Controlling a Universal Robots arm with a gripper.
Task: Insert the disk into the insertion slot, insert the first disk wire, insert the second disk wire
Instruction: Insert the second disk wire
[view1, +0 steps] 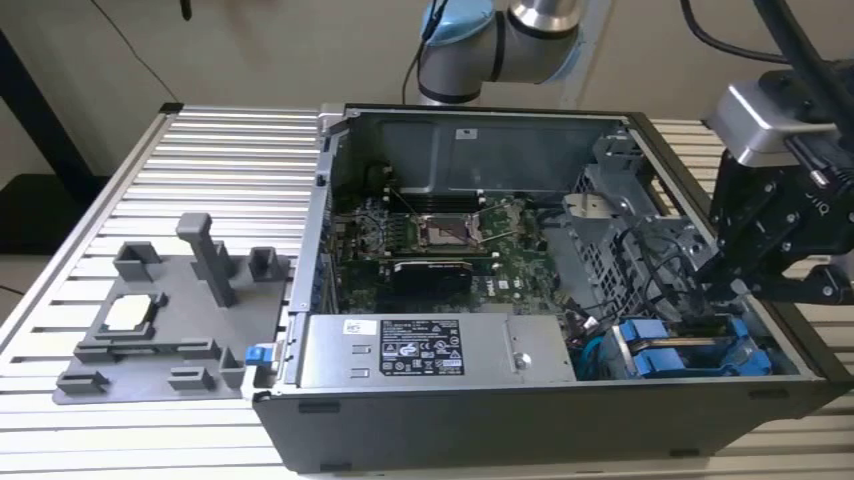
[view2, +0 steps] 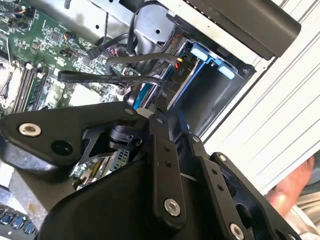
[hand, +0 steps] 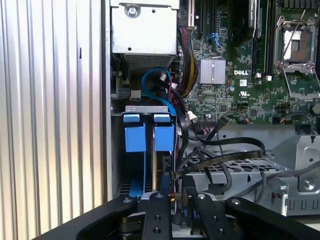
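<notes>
Crowding the path to the drive cage (view1: 694, 345), black cables (hand: 220, 155) loop across the grey metal bracket between the motherboard (view1: 441, 240) and the blue carriers. The gripper (view1: 747, 285) hangs low over the exterior view's right end of the open computer case (view1: 534, 420); its jaws sit close together beside a black wire (view2: 120, 77) at the end of the cage, though whether they pinch it I cannot tell. The disk (hand: 164, 137) in its blue carrier frame stands seated in the insertion slot (hand: 162, 170), just beside a second blue-fronted drive (hand: 135, 137). A blue cable (hand: 155, 87) curls from behind them toward the power supply (view1: 434, 350).

Across the exterior view's left, a grey fixture plate (view1: 160, 320) lies on the slatted tabletop (view1: 214, 170), close beside the case. The first wrist view gives both blue fronts side by side. The second wrist view catches the gripper's black linkage against the cage and a person's hand (view2: 297, 182) at the frame edge.
</notes>
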